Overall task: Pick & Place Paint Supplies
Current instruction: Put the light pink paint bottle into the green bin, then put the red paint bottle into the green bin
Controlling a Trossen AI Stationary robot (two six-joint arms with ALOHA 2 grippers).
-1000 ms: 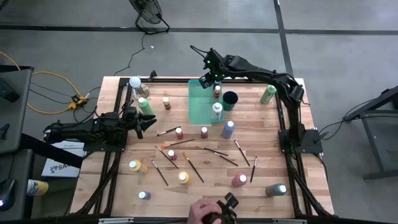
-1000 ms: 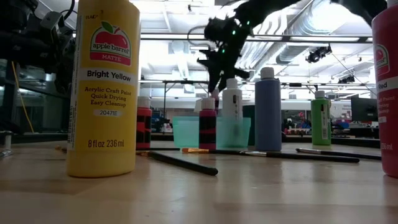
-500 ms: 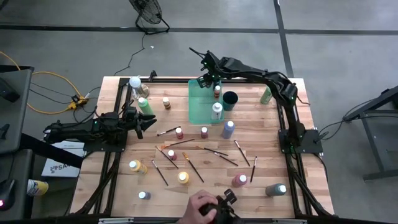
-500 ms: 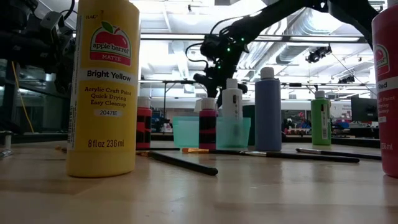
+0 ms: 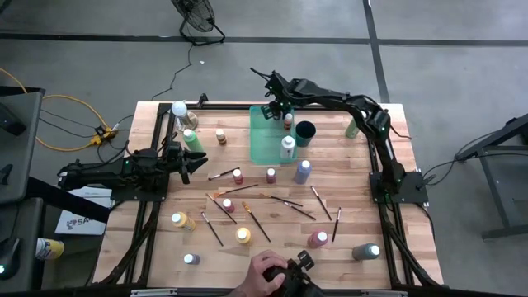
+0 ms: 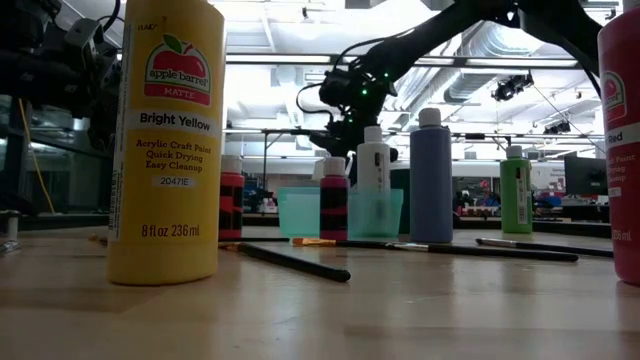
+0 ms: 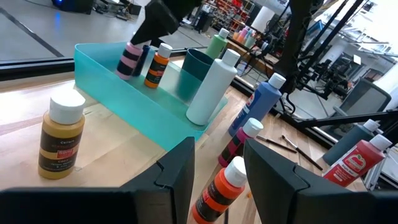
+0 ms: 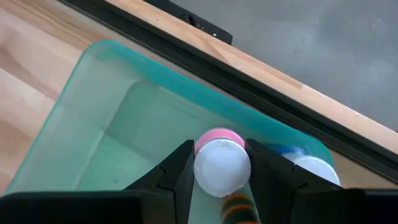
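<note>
Two or three in the tray: the teal tray (image 5: pixel 266 136) at the far side of the table holds a white bottle (image 5: pixel 287 147) and an orange bottle (image 5: pixel 288 121) — both look placed already.
In hand: the right gripper (image 5: pixel 271 106) hangs over the tray's far end, fingers clamped on a pink bottle (image 8: pixel 221 163) with a white cap. The right wrist view looks straight down on that cap, with the tray floor under it.
Status of that one: not released yet, I'd say — it sits between the fingers, and I can't tell if its base touches the tray.
Left side: the left gripper (image 5: pixel 183 162) waits raised at the table's left edge, fingers apart with nothing between them, pointed toward the tray.
Bottles left: plenty. A mustard bottle (image 5: pixel 220 135) and a green one (image 5: pixel 192 139) sit near the tray; red bottles (image 5: pixel 238 176) and a blue bottle (image 5: pixel 303 171) stand mid-table; yellow bottles (image 5: pixel 242 236) and a grey one (image 5: pixel 365 251) are along the near edge; another green bottle (image 5: pixel 355 124) stands at the far right.
Brushes left: all of them, as far as I can see. The paintbrushes (image 5: pixel 286 200) lie scattered across the middle of the table.
Overall: early days, maybe a quarter done at best.
Also around: a person's hand (image 5: pixel 266 272) shows at the near edge, and a dark cup (image 5: pixel 305 132) stands just beside the tray.
</note>
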